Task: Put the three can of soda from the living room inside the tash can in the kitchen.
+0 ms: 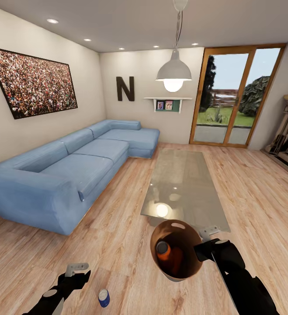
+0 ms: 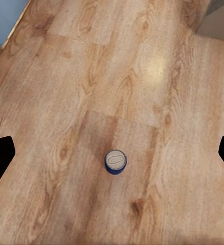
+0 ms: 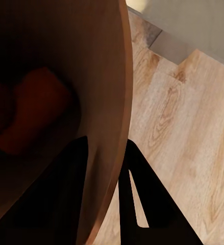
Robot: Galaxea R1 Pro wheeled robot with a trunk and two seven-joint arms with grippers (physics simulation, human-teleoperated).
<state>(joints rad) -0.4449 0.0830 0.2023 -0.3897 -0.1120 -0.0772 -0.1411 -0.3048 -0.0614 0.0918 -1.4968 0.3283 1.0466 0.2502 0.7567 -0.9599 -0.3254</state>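
Head view showed the right gripper (image 1: 206, 245) clamped on the rim of the trash can (image 1: 177, 255), one finger inside and one outside, holding it above the wood floor (image 1: 126, 227) at the near end of the glass table (image 1: 183, 183). An orange soda can (image 1: 162, 248) lay inside. The left gripper (image 1: 76, 273) hung with fingers spread wide, empty, above the blue soda can (image 1: 103, 298) standing upright on the floor near the blue sofa (image 1: 69, 170).

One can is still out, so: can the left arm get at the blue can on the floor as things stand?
Probably yes. The blue can stands upright on bare floor, centred between the open fingers of the left gripper, with nothing beside it. The right gripper is busy holding the bin.
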